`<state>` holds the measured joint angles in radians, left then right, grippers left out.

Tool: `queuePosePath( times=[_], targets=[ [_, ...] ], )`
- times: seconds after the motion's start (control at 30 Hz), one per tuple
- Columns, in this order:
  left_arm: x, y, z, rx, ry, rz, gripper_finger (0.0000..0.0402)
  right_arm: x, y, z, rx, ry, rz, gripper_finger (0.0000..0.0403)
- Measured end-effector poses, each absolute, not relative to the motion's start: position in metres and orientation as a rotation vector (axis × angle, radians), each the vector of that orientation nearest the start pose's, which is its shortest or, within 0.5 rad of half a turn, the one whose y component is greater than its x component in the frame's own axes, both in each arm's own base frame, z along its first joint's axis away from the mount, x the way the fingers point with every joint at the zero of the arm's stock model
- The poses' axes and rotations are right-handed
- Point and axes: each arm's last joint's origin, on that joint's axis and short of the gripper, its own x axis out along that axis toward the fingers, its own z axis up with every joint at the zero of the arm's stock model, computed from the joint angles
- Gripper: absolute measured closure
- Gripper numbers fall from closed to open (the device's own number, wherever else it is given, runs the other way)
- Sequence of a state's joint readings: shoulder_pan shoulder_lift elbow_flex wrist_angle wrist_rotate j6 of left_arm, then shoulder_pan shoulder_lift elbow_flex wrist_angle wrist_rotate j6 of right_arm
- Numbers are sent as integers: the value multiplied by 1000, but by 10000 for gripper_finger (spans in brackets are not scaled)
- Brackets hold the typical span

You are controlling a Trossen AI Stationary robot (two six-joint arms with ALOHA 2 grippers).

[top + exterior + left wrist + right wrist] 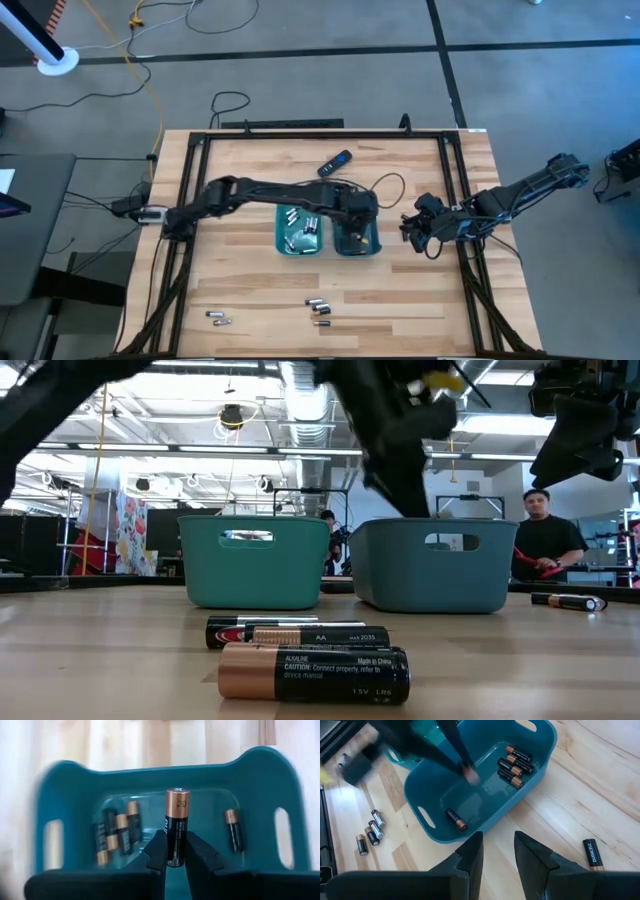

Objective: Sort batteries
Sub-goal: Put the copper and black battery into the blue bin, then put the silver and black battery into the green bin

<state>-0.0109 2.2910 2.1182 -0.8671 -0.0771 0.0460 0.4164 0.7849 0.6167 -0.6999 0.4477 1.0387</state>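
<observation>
Nearest: I saw a copper-ended battery (313, 673) lying crosswise on the worktop (100, 660).
Left pincer (175, 862): clenched on an upright battery (177, 827), directly above right tray (270, 775).
Right pincer (497, 852): released, idle right.

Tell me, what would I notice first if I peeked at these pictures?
First, the left end effector pinching a black, copper-topped battery upright over the right teal tray, where more such batteries already lie. The left teal tray beside it holds silvery ones. More batteries wait loose on the wooden table, while the right end effector hangs open right of the trays.
</observation>
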Motion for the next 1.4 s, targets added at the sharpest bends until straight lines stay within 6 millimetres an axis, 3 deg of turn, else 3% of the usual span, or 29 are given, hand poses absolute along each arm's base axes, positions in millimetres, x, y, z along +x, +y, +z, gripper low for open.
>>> queuePosePath(
  times=[0.17,0.33,0.47,0.73,0.93,1.1,1.3,1.4],
  targets=[
    [509,-4,200,54,1117,27,365,138,47,236,619,680,-423,276],
    [510,-2,177,19,1192,28,365,138,48,236,618,681,-421,276],
    [509,-2,175,1,1199,40,359,138,47,236,618,681,-421,276],
    [509,-2,174,-3,1201,44,270,138,48,236,618,680,-421,276],
    [509,-1,174,-4,1201,45,256,138,47,236,618,680,-421,276],
    [504,-1,191,-12,1187,52,259,138,48,236,618,680,-421,276],
    [491,6,233,-18,1133,63,261,138,48,236,618,681,-421,276],
    [471,7,261,-1,1173,52,261,138,48,236,618,680,-421,276]
  ],
)
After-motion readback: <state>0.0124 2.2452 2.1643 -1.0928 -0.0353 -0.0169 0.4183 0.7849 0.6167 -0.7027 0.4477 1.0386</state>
